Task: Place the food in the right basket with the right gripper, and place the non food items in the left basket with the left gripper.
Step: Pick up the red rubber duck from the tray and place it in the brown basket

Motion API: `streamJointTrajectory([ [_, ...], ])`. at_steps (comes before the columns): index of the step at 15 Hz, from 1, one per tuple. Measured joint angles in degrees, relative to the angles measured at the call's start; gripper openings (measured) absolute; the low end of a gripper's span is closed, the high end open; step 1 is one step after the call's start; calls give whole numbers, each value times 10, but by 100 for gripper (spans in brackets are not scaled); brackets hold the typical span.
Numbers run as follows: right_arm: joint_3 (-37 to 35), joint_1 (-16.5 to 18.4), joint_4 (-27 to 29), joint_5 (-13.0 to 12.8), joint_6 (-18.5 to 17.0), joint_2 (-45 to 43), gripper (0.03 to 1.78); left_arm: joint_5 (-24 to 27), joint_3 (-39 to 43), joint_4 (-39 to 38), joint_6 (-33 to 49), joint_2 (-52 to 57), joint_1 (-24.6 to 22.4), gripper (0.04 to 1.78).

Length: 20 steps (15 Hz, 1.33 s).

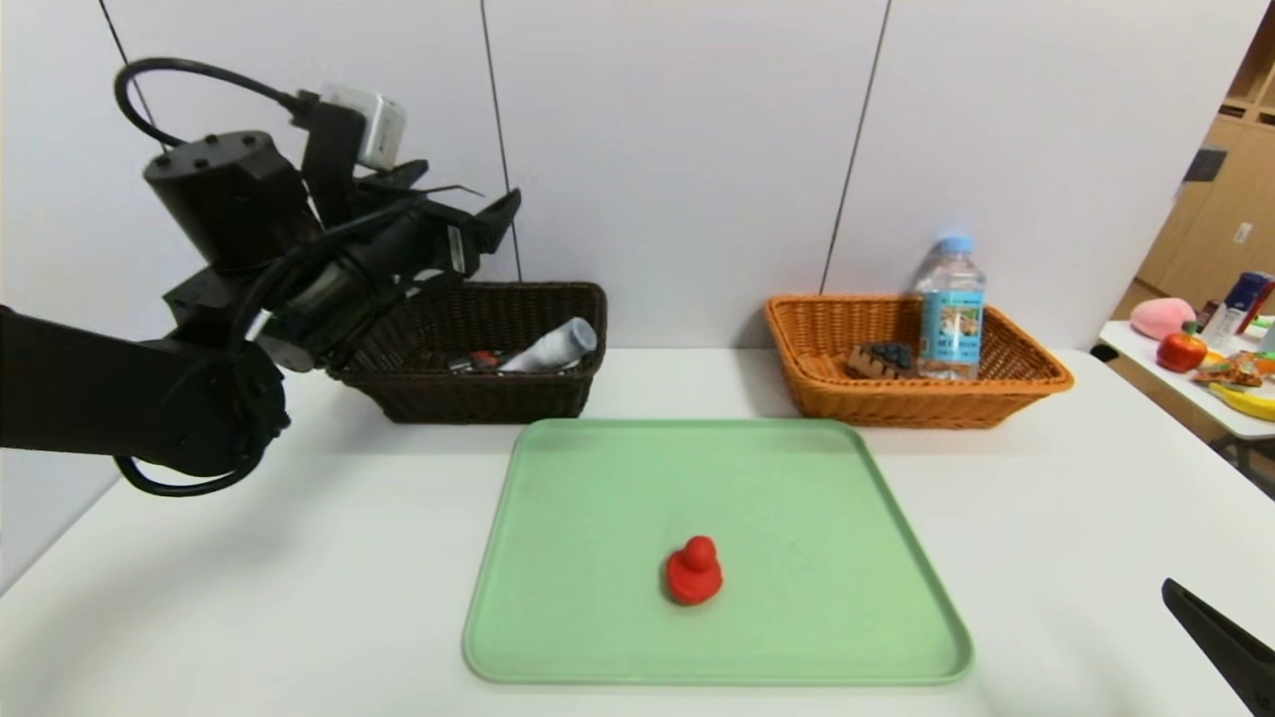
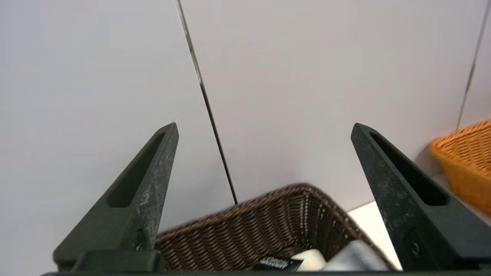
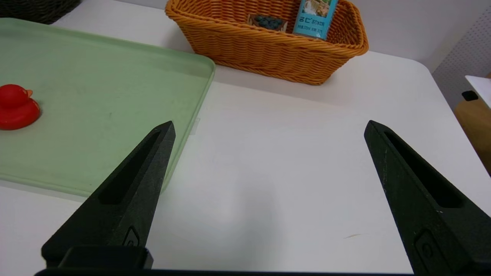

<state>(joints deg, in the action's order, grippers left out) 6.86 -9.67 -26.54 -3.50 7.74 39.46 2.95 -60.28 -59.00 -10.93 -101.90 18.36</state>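
White table against a panelled wall

The white table (image 1: 299,597) meets a pale wall (image 1: 677,149) of flat panels split by thin dark seams. Right of the table stands a second white table (image 1: 1185,393) with colourful clutter, and behind that a light wooden cabinet (image 1: 1220,209).

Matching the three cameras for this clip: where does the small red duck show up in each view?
Head view: red duck sits on the green tray, near its front middle.
Left wrist view: not in it; the dark brown basket, orange basket and wall show.
Right wrist view: the duck is at the picture's left edge, on the tray.
Shared landmark: the orange basket.
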Motion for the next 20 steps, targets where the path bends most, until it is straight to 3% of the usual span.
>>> streamJointTrajectory([
  [4, -1, 1, 0, 0, 0, 0, 170, 20, -6, 42, 1, 68, 13, 164],
  [7, -2, 2, 0, 0, 1, 0, 170, 11, 82, 58, 0, 110, 79, 166],
  [12, 1, 2, 0, 0, 2, -2, 170, -80, 251, 95, 10, 131, 213, 167],
  [17, 1, 1, 0, 1, 1, -6, 170, -84, 254, 106, 97, 103, 303, 169],
  [20, 1, 1, 0, 1, 0, -9, 170, -84, 251, 71, 101, 54, 330, 169],
])
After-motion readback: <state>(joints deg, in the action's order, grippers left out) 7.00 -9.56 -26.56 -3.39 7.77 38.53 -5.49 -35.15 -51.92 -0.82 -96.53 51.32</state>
